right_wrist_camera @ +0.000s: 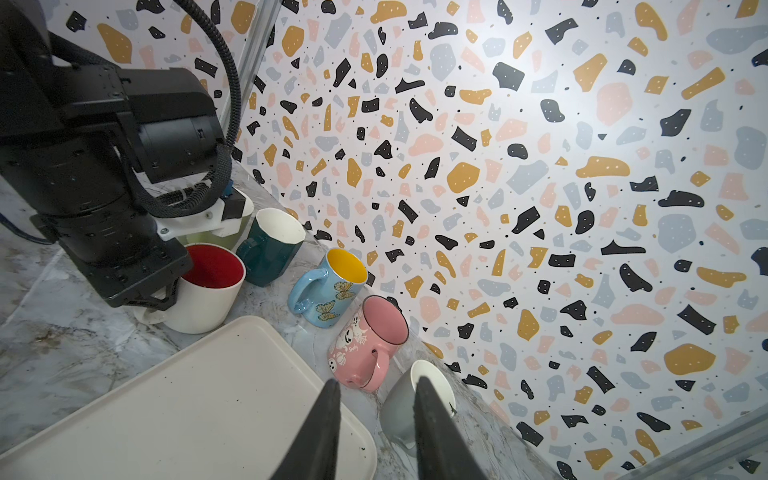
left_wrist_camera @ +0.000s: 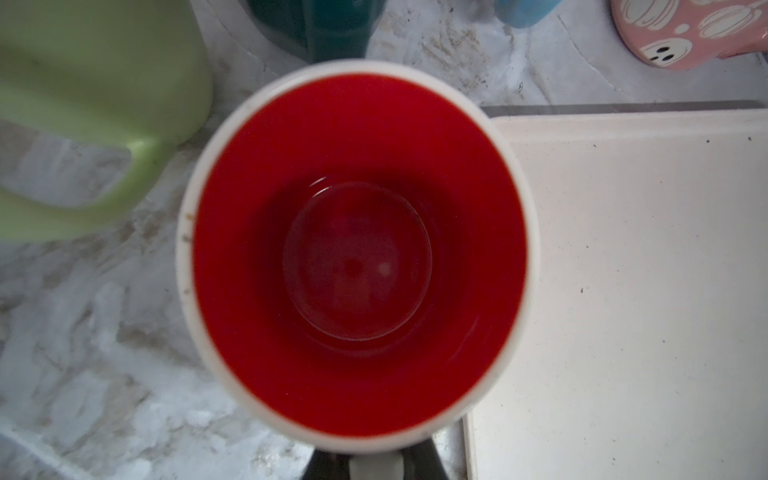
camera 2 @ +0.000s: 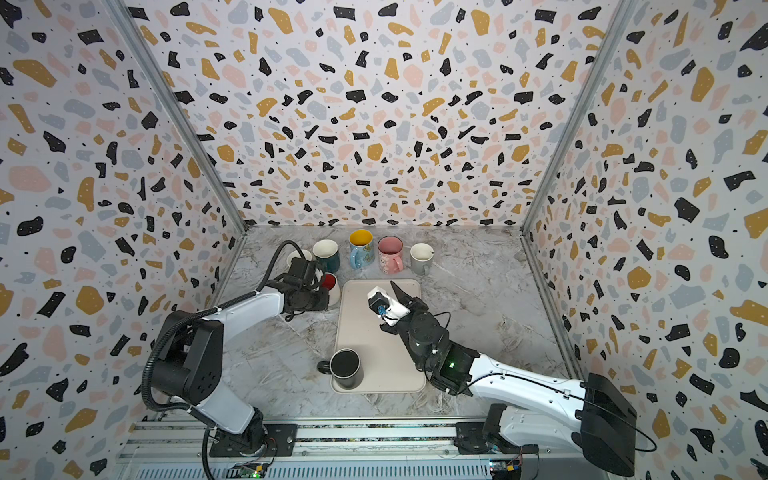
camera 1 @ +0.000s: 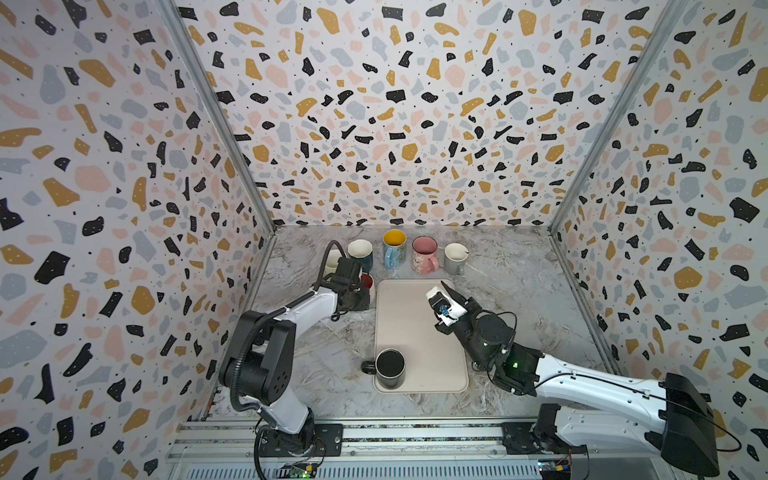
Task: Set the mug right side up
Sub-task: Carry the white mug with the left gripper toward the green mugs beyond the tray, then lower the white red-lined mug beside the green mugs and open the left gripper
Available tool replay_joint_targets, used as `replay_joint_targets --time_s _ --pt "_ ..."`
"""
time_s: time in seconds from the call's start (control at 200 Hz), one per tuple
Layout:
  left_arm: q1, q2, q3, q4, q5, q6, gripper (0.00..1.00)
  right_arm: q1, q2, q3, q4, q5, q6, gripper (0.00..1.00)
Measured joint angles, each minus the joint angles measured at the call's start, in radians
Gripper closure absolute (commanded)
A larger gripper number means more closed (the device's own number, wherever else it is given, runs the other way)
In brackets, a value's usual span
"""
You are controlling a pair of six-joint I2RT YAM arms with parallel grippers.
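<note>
The mug (camera 1: 366,281) (camera 2: 329,282) is white with a red inside. It stands upright, mouth up, on the marble table just off the tray's far left corner. In the left wrist view its red interior (left_wrist_camera: 357,249) fills the middle. My left gripper (left_wrist_camera: 376,465) (right_wrist_camera: 153,301) is shut on the mug's white handle, which shows between the dark fingers. My right gripper (camera 1: 446,289) (right_wrist_camera: 376,384) hangs open and empty above the tray's far right corner, pointing towards the back row of mugs.
A beige tray (camera 1: 415,332) lies mid-table with an upright black mug (camera 1: 390,368) at its near left corner. Along the back stand a pale green mug (left_wrist_camera: 95,104), a teal mug (camera 1: 360,253), a blue mug (camera 1: 394,247), a pink mug (camera 1: 424,253) and a grey mug (camera 1: 456,257).
</note>
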Motion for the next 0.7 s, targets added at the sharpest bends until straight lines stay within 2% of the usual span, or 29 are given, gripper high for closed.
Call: replay_joint_targets --time_s 0.701 --pt "-0.002 -0.028 -0.01 -0.042 0.048 0.007 0.7 -0.001 0.014 -0.003 0.005 -0.006 0.015 0.67"
